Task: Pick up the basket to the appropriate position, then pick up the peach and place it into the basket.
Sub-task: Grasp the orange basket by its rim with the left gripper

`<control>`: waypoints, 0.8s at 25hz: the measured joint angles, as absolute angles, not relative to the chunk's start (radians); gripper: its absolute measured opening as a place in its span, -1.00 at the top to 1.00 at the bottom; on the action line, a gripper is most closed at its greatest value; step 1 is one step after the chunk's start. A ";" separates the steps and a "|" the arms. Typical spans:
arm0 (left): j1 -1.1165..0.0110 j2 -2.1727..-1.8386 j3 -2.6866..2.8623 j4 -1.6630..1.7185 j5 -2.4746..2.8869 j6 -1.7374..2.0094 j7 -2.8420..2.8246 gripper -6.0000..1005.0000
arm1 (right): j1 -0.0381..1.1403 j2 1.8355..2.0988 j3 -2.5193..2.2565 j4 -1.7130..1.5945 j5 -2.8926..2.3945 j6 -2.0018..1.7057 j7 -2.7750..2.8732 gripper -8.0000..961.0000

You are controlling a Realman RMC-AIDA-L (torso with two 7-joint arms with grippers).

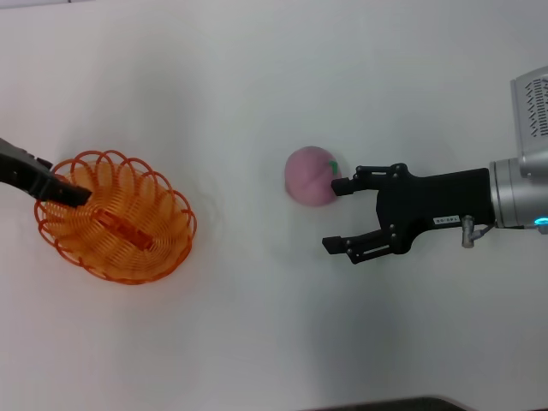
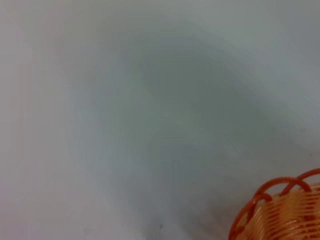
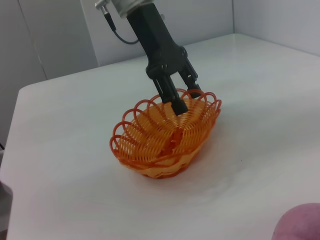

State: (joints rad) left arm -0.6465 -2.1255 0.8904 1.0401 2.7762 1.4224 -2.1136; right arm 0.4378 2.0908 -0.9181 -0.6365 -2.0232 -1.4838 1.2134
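Basket (image 1: 116,218) sits on the white table (image 1: 257,103) at your left. Left gripper (image 3: 181,98) is open at its left rim, one finger inside, one outside. Peach (image 1: 310,176) lies mid-table, well apart from it. Right gripper (image 1: 339,214) is spread wide, upper fingertip touching the peach.

I see a plain white table (image 1: 257,86) filling my head view, evenly lit with soft shadows. Beyond its far edge in my right wrist view, pale grey wall panels (image 3: 60,35) stand upright.
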 joint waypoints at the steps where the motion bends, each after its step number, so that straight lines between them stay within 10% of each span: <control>1: -0.647 -2.129 0.900 1.036 2.784 1.415 -2.115 -0.58 | 0.438 2.091 -0.919 -0.637 -2.023 -1.482 1.213 -0.89; 11: -0.653 -2.153 0.915 1.033 2.820 1.397 -2.126 -0.58 | 0.439 2.091 -0.930 -0.635 -2.023 -1.472 1.213 -0.88; 20: -0.657 -2.147 0.915 1.035 2.821 1.405 -2.141 0.07 | 0.443 2.091 -0.931 -0.635 -2.023 -1.472 1.213 -0.87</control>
State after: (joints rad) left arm -0.6569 -2.1471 0.9153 1.0351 2.8206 1.4050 -2.1413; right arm 0.4431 2.0908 -0.9312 -0.6350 -2.0232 -1.4722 1.2134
